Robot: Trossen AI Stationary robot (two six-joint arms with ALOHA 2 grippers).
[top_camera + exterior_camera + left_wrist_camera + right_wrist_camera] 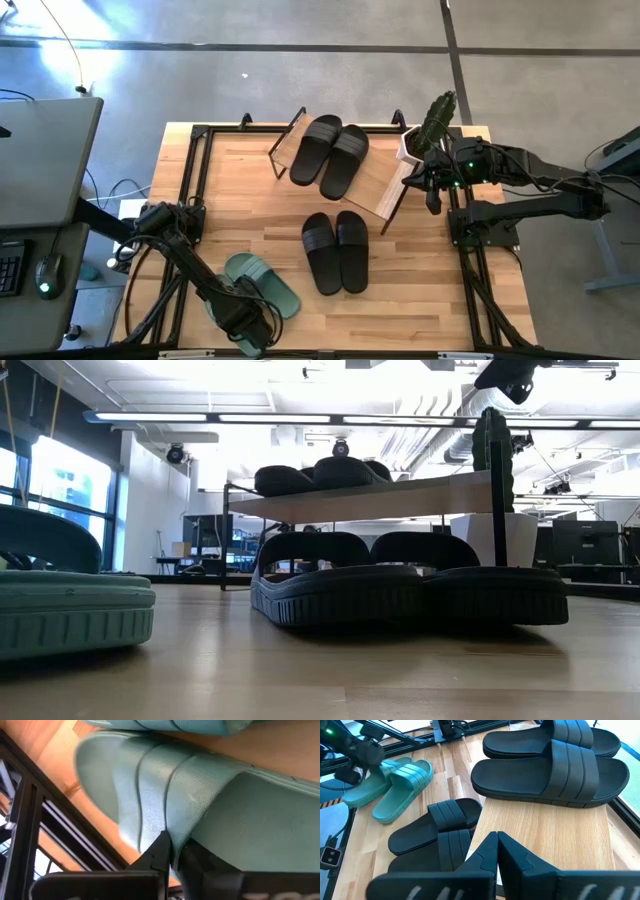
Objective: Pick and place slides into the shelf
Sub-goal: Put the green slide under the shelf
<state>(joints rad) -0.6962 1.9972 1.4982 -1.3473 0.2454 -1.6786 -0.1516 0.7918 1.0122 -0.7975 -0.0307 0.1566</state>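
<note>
The left end effector (252,335) sits at the near edge of the desk (420,300), down on the green slides (262,284); in its wrist view its two dark fingers (162,851) are pinched on the edge of one green slide's strap, so it looks to be gripping that slide; the left arm reaches back to its base at the desk's left side. The right end effector (433,205) is closed tight with nothing in it; it waits above the right end of the shelf (385,195), near a small green plant in a white pot (430,128).

The slides look light and a bit bendy, like foam or rubber; the ribbed strap is the best place to take hold, since the fingers can go around its edge; the flat sole is likely too wide to pinch; a slide held by one side of the strap may tip and swing, so slow moves seem wise.

I count six slides: two green ones side by side at the near left of the desk; two black ones (335,252) side by side in the middle of the desk; two black ones (330,153) already on top of the shelf. There is one shelf, with a light wood top and thin black legs.
</note>
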